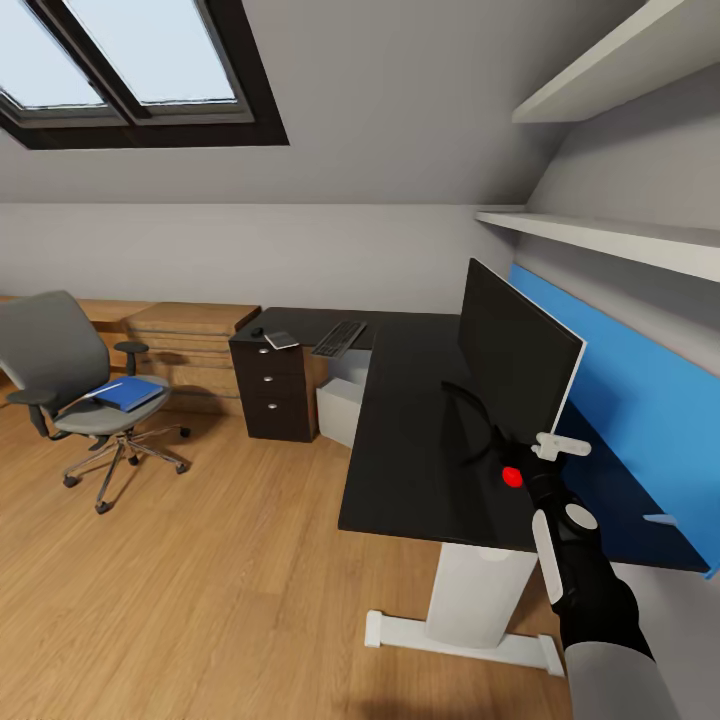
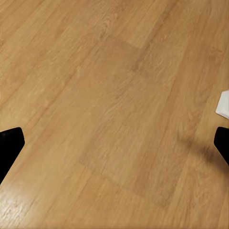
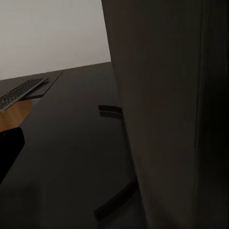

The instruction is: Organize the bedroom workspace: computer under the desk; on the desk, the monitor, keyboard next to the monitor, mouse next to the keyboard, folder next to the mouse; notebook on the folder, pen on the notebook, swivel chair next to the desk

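Observation:
The black monitor (image 1: pixel 515 355) stands on the right part of the black L-shaped desk (image 1: pixel 410 440). My right gripper (image 1: pixel 512 452) is up against the monitor's lower edge; the right wrist view has the monitor (image 3: pixel 162 109) very close and one dark fingertip (image 3: pixel 9 148) set wide, so it reads open. At the desk's far end lie the keyboard (image 1: pixel 340 337), the mouse (image 1: pixel 257 331) and the notebook (image 1: pixel 281 340). A blue folder (image 1: pixel 128 393) rests on the grey swivel chair (image 1: pixel 90 400) at left. The white computer (image 1: pixel 340 405) sits under the desk. My left gripper (image 2: pixel 114 143) hangs open over the floor.
A dark drawer unit (image 1: pixel 273 392) stands under the desk's far end, beside a wooden dresser (image 1: pixel 190 350). White shelves (image 1: pixel 610 235) and a blue panel (image 1: pixel 640 400) line the right wall. The desk's white foot (image 1: pixel 470 630) rests on the wooden floor (image 1: pixel 200 580).

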### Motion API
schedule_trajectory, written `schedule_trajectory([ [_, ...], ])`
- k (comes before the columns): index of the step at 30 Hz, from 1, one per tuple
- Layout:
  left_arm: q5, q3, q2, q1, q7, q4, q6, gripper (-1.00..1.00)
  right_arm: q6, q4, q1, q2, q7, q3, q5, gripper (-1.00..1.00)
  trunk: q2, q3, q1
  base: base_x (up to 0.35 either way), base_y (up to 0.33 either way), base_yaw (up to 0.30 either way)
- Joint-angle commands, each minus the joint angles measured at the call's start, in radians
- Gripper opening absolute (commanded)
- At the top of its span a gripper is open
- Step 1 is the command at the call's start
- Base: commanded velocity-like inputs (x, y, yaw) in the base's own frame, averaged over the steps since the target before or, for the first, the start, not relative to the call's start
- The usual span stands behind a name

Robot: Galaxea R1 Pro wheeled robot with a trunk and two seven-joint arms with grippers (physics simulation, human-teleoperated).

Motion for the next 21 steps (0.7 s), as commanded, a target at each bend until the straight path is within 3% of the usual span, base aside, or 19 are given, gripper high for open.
schedule_trajectory([
  [1,0.001,0.002,0.0,-0.001,0.001,0.001,-0.002,1.0,0.006,-0.002,-0.001,0.001,0.008,-0.004,0.002,1.0,-0.001,-0.001,0.0,0.0,0.0,0.002],
  [7,0.001,0.002,0.0,-0.001,0.001,0.001,-0.001,1.0,0.005,-0.002,-0.001,0.001,0.008,-0.004,0.003,1.0,-0.001,-0.001,0.0,-0.142,0.0,0.001],
  [21,0.001,0.002,0.0,-0.001,0.001,0.001,-0.001,1.0,0.004,0.021,-0.001,0.001,0.008,-0.004,0.004,1.0,-0.001,-0.001,0.0,-0.32,0.0,0.0],
])
